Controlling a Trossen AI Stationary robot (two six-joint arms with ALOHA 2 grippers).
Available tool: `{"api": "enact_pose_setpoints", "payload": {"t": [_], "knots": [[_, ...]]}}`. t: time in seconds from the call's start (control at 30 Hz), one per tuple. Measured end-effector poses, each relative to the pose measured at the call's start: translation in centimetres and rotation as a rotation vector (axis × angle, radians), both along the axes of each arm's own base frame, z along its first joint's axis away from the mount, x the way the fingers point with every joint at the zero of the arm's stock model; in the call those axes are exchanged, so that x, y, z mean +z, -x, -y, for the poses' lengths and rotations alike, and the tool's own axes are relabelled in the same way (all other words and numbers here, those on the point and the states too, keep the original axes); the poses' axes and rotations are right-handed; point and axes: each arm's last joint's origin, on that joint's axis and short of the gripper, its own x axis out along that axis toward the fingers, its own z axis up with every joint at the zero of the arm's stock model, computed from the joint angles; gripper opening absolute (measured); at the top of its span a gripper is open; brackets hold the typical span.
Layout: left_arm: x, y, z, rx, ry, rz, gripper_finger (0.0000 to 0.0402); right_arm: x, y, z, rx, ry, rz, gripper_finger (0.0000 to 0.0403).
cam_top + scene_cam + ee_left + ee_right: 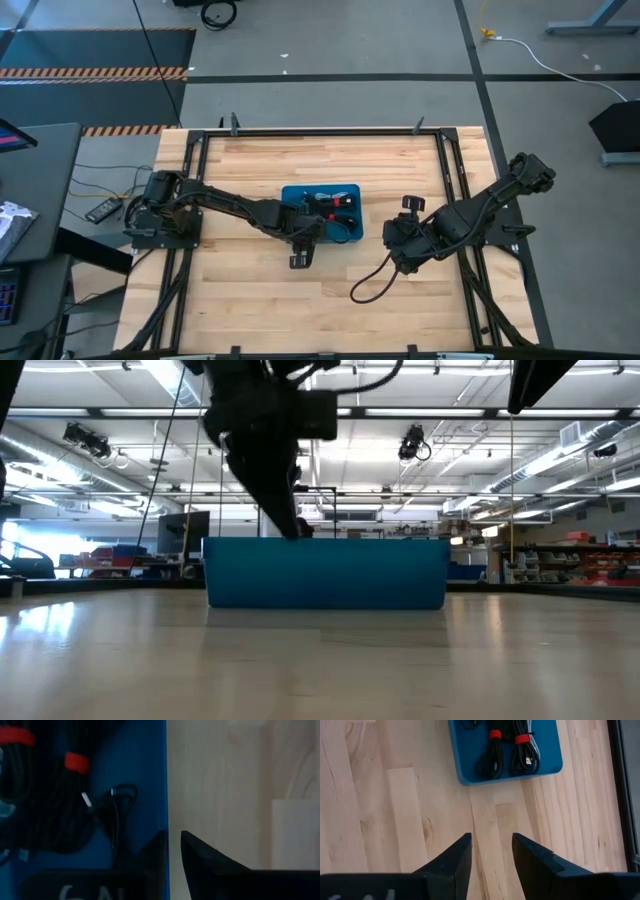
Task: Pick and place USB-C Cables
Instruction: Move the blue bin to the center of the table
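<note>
A blue tray (290, 192) sits mid-table and holds the coiled cables (332, 206). In the right wrist view two black coils (492, 755) (524, 752) show red ties. The left wrist view shows black coils (55, 805) with red ties and a loose black end (117, 802). My left gripper (172, 840) (308, 240) (298, 530) is at the tray's near wall (165, 780), with a narrow gap between its fingers; one finger is over the tray and one over the wood. My right gripper (491, 840) (393, 246) is open above bare wood to the right of the tray and holds nothing. My left gripper comes down from above at the tray's near wall (166, 820), its fingertips level with the rim in the low view. I cannot tell whether the fingers touch the wall.
A black cord (368, 286) loops out near my right arm's wrist toward the table's near side; I cannot tell whether it lies on the wood. Black frame rails (455, 180) run along the table's sides. Bare wood (395, 795) lies between my right gripper and the tray.
</note>
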Motion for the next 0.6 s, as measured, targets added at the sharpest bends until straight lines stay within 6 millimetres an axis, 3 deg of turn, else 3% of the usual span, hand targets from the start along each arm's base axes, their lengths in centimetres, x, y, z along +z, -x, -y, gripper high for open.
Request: {"api": "enact_pose_setpoints", "payload": {"t": [0.27,0.43,0.6], "knots": [[3.9,-0.4,-0.2,0.009,-0.108,-0.028,0.0068,0.0,0.0,0.0,0.000,-0.002,0.004,0.0146],[5.3,2.2,-1.3,0.037,-0.337,-0.267,0.0058,0.0,-0.1,0.0,-0.002,0.010,0.012,0.0146],[5.3,5.3,-2.9,0.108,-0.332,-0.365,0.0039,0.0,-0.1,0.0,-0.003,0.023,0.017,0.0143]]}}
